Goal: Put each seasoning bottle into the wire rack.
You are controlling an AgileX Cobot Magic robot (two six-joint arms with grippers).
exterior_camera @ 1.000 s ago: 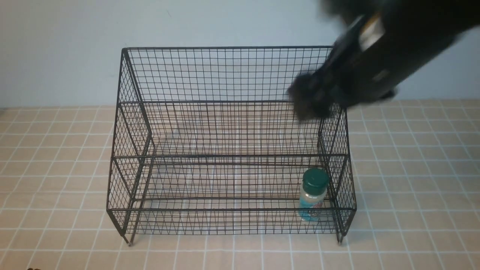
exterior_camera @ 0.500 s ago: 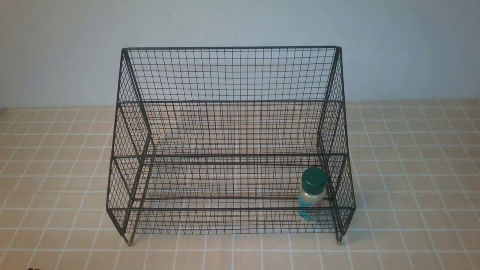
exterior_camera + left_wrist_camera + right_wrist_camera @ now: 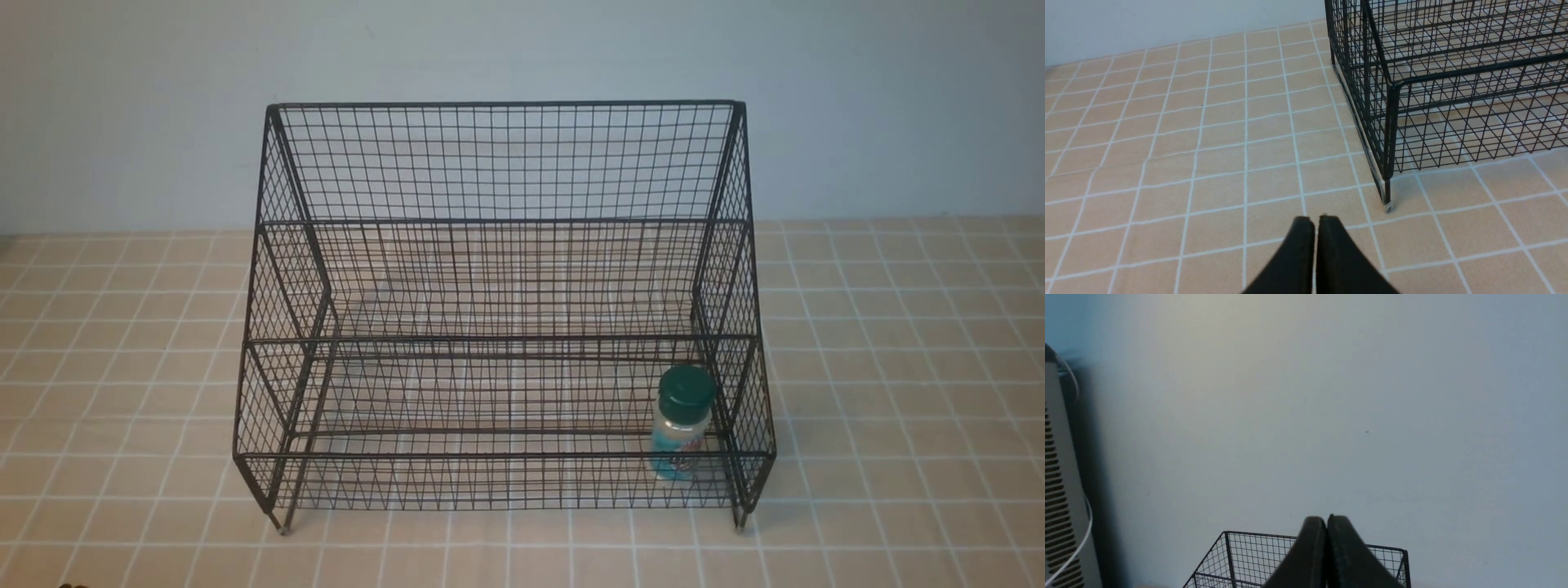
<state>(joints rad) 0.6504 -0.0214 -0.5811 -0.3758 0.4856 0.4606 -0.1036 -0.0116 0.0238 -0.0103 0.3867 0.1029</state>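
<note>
- The bottle is standing upright in the rack. It is sitting on the lowest, nearest tier at the far right end, just beside the right mesh side, with nothing touching its green cap.
- No other bottle is showing in any view, so the task is looking finished, as far as I can judge.
- The rack is resting level on its short feet. Its middle and top tiers are holding nothing.
- The left gripper is hovering low over the table, near the rack's near-left foot but apart from it. Its fingers are pressed together and gripping nothing.
- The right gripper is pointing at the wall above the rack's back. Its fingers are likewise together and carrying nothing.
- Neither arm is appearing in the front view.
- The step in hand is probably just parking the arms. Doing it well is meaning wide paths around the wire, since a knock on the light rack could be tipping the narrow bottle.
- The table is wearing a peach tiled pattern with white lines, lying flat.
- A plain pale wall is rising behind. A grey vented unit with a white cable is standing at one edge of the right wrist view.
</note>
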